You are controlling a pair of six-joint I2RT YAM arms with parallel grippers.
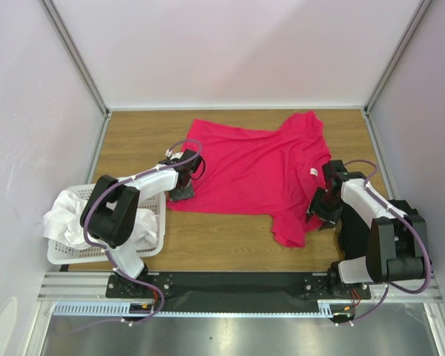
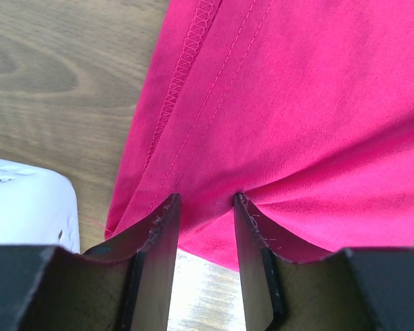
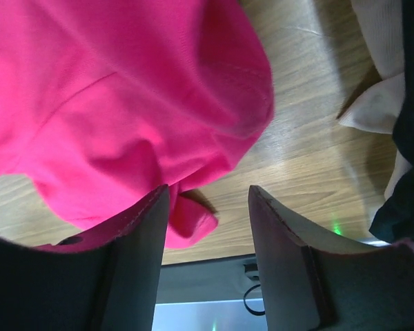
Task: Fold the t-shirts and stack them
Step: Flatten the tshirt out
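Note:
A crimson-pink t-shirt point(image 1: 256, 167) lies spread on the wooden table, its white neck label point(image 1: 312, 172) towards the right. My left gripper point(image 1: 182, 194) sits at the shirt's near-left corner. In the left wrist view its jaws point(image 2: 203, 200) stand apart astride the shirt's hem point(image 2: 193, 48), with fabric puckered at the right fingertip point(image 2: 243, 207). My right gripper point(image 1: 317, 210) is at the shirt's right side, above the near sleeve point(image 1: 289, 230). It is open point(image 3: 207, 189): pink cloth point(image 3: 110, 103) rests against its left finger and a small fold pokes into the gap. White t-shirts point(image 1: 67, 215) are heaped in the basket.
A white perforated basket point(image 1: 59, 256) stands at the near left, close to my left arm; its corner point(image 2: 27, 207) shows beside the left fingers. Pale and dark cloth point(image 3: 383, 103) shows at the right edge of the right wrist view. Metal rails edge the table.

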